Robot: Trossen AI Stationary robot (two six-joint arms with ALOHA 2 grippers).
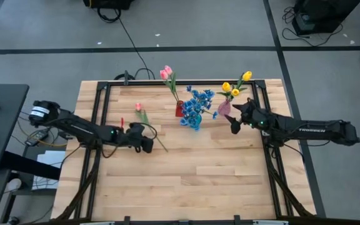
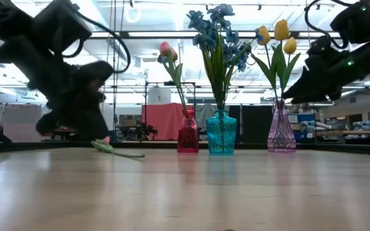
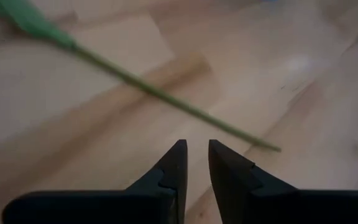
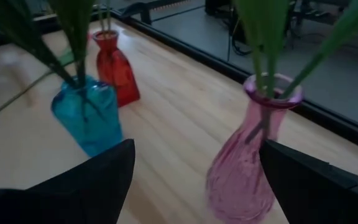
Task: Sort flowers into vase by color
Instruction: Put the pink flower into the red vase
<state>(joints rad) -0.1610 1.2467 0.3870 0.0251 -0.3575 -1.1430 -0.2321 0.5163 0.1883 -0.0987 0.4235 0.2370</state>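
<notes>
One pink tulip (image 1: 144,117) lies flat on the table, its bloom toward the far edge and its green stem (image 3: 166,99) running toward the near right. My left gripper (image 1: 149,141) (image 3: 196,152) hovers just short of the stem's lower end, fingers only a narrow gap apart, touching nothing. On the far side stand a red vase (image 1: 179,110) with pink tulips, a blue vase (image 1: 193,120) with blue blooms and a pink vase (image 1: 224,107) with yellow tulips. My right gripper (image 1: 233,126) (image 4: 194,171) is wide open and empty, just to the near right of the pink vase (image 4: 244,162).
The three glass vases (image 2: 221,131) stand close together in a row near the far edge, their tall stems and blooms rising above them. A black frame rail (image 1: 99,112) runs along the table's left side. Bare wood (image 1: 199,181) fills the near half.
</notes>
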